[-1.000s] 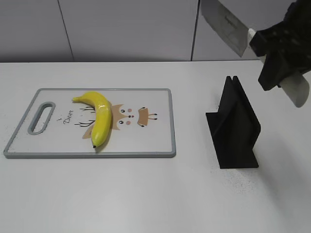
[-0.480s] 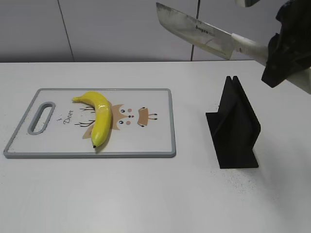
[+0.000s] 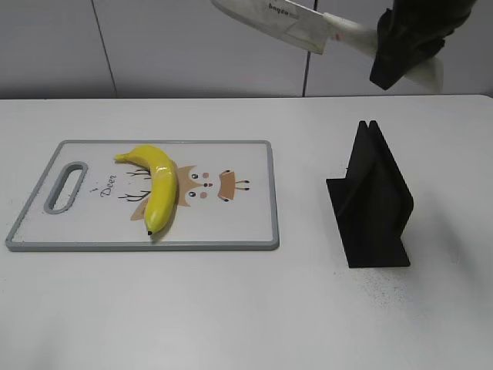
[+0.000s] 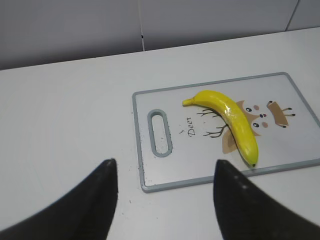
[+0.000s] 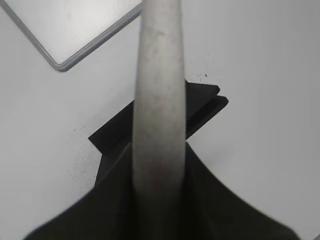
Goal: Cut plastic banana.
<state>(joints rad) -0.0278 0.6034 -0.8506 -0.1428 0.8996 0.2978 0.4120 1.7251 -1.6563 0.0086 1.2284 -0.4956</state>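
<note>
The banana (image 3: 155, 187) lies on the cutting board (image 3: 246, 223) at the left of the bench (image 3: 231, 308), its long axis running from the far-left stem to the near tip. A knife (image 3: 269, 19) is clamped by its pale handle in the right tool (image 3: 404, 46), held high over the far right, above the black knife stand (image 3: 373, 200). The banana lies well to the left of and below the blade. The left tool (image 4: 165, 200) hangs with its fingers apart near the board's handle end, closer to the banana.
</note>
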